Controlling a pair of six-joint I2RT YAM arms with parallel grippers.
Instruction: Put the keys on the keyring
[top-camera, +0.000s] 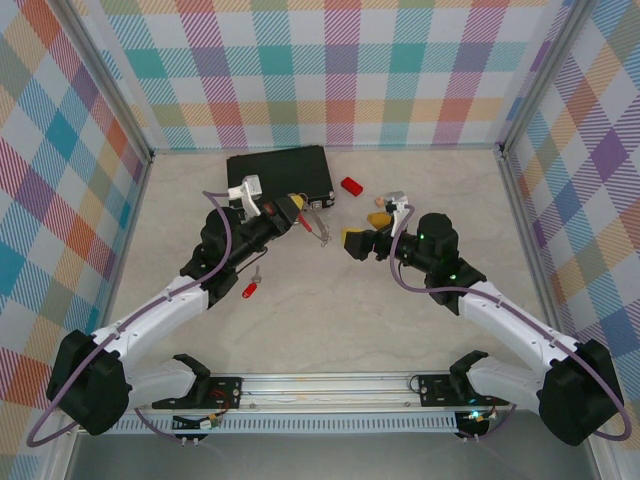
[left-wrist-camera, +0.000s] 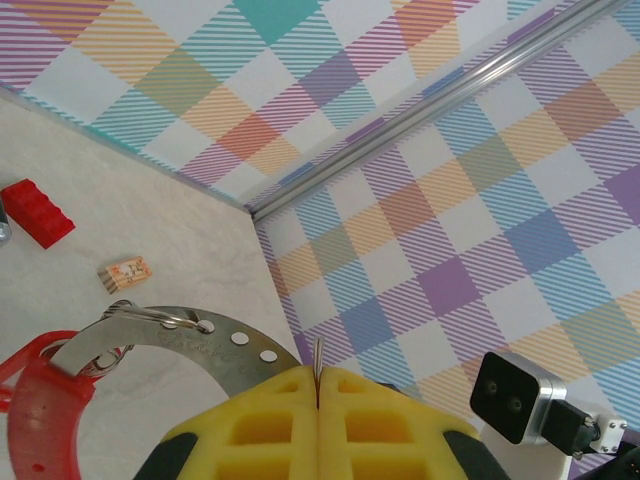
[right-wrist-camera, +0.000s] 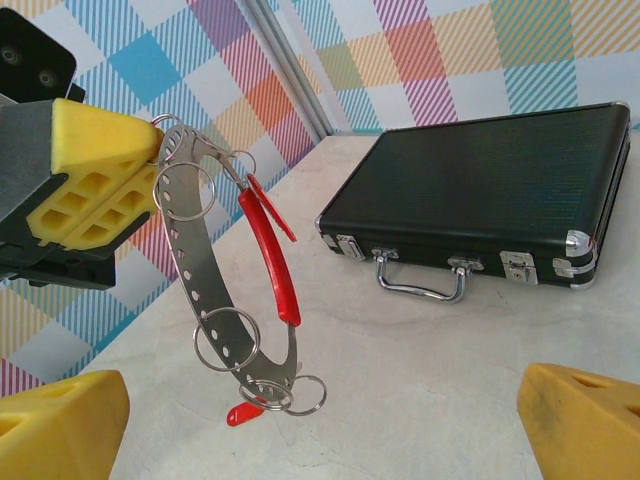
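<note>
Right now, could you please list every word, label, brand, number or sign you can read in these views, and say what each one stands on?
No text here can be read.
On the small tan block: faint printed marks, too small and blurred to read.
On the black case: no label or brand visible.
On the keyring: no engraving visible on its metal band.

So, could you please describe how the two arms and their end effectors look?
The left arm and the right arm have white link covers with black joints and bases; a mauve cable loops along each. The left end effector and the right end effector carry yellow wedge-shaped fingers on black mounts. A small green light glows on the right wrist.
</note>
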